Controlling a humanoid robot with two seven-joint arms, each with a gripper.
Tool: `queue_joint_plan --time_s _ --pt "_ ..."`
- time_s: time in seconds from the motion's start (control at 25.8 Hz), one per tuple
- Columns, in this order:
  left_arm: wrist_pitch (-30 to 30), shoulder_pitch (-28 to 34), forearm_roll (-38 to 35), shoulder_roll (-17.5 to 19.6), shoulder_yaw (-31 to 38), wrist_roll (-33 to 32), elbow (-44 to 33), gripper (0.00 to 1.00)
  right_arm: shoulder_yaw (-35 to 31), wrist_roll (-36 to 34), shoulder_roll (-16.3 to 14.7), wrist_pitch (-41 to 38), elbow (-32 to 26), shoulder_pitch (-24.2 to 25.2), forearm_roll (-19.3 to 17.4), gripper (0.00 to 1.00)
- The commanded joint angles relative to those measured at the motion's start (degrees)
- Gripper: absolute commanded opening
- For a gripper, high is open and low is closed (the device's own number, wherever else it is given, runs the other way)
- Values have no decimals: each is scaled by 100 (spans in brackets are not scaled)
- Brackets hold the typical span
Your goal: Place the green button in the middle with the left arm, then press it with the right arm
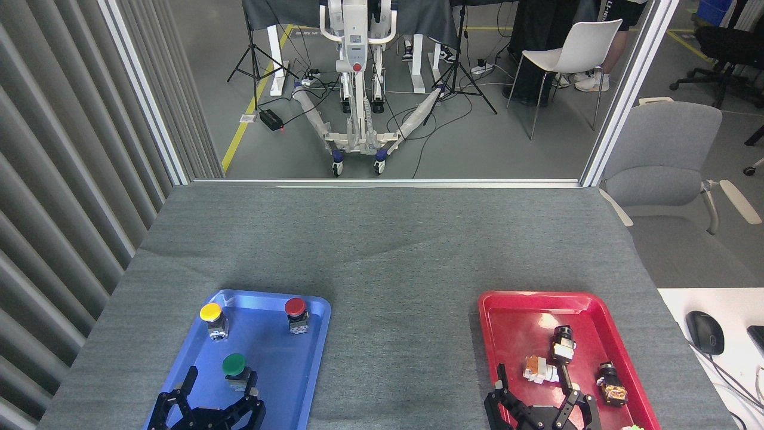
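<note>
The green button (pixel 234 368) stands upright in the near part of the blue tray (pixel 310 352). My left gripper (pixel 221 384) sits at the frame's bottom edge just below the button, open, its black pronged fingers spread on either side of the button without touching it. My right gripper (pixel 533 381) is low over the near end of the red tray (pixel 513 322), open and holding nothing. The middle (pixel 403 334) of the grey cloth table lies between the two trays.
A yellow button (pixel 212 318) and a red button (pixel 296 313) stand at the blue tray's far end. Three small switch parts lie in the red tray (pixel 552 358). A mouse (pixel 704 332) rests on a white desk at right. The table's far edge meets a glass partition.
</note>
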Motion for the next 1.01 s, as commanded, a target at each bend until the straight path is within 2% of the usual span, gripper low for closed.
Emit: queue_joint_plan --time_s 0.0,0.97 --pt "-2 -1 0 3 0 -1 1 100 -3 23 2 3 -57 -8 1 99" --pt "-2 -9 0 3 0 -1 1 100 -20 93 -24 3 -189 1 1 99"
